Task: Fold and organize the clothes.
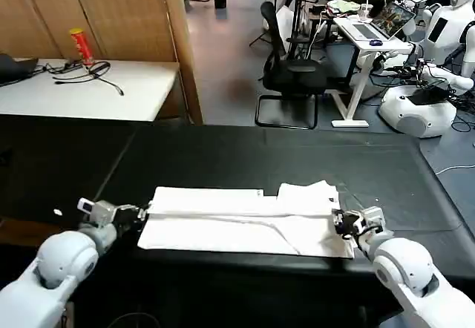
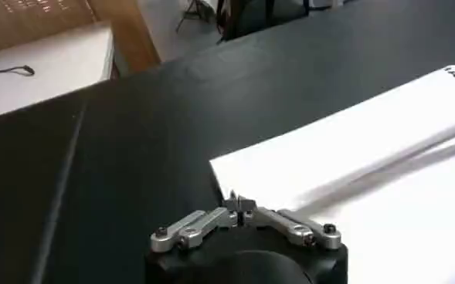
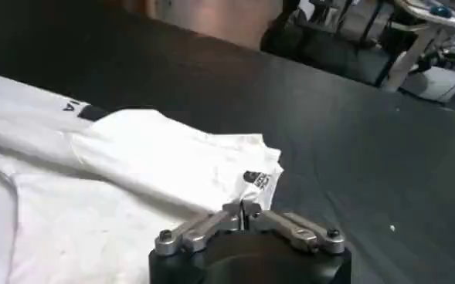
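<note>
Both grippers, left gripper [image 1: 142,212] at 9 o'clock and right gripper [image 1: 338,221] at 3, pinch the T-shirt [image 1: 237,220] edges closed mid-fold; you next lift together toward 12.

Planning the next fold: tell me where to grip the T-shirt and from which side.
Grip the T-shirt at its two short ends, each gripper coming in from its own side. It lies flat in a long band across the black table cloth, with the left gripper and right gripper already at those ends.
</note>
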